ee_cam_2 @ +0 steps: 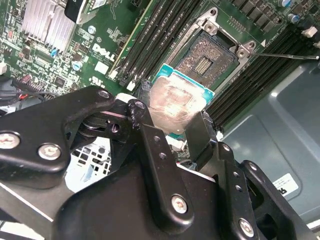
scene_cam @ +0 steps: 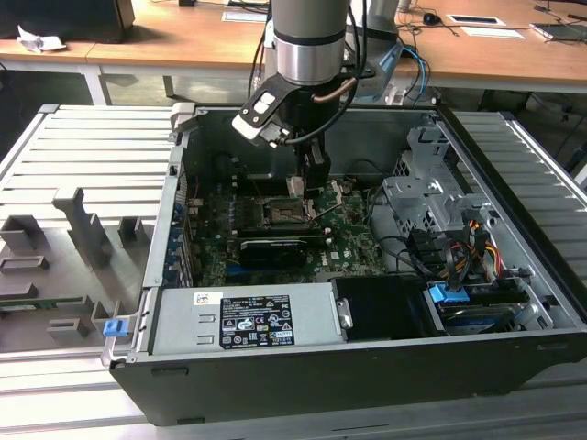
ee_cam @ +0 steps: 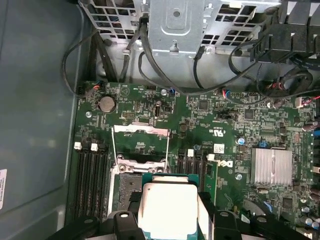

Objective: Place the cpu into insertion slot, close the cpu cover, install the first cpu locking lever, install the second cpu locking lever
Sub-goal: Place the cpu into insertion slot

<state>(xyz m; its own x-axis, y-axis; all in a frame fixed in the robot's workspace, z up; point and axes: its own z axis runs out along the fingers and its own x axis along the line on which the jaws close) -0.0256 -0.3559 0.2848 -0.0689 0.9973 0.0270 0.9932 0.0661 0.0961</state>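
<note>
As the arm (scene_cam: 310, 37) hangs vertical, jaws clamping cpu (ee_cam_2: 172, 100), near insertion slot (ee_cam_2: 207, 60)

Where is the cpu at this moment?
In the second wrist view, the cpu is held in the gripper, close to the open insertion slot, not yet in it.

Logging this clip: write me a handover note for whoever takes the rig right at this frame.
Gripper: shut on the cpu, held over the board, just off the insertion slot.
Insertion slot: bare, nothing seated in it.
Cpu cover: swung open in the first wrist view.
Locking lever: unlatched, sticking out from the slot.
Done: cpu is in the grip.
Left: seating the cpu, closing the cover, both levers.
</note>
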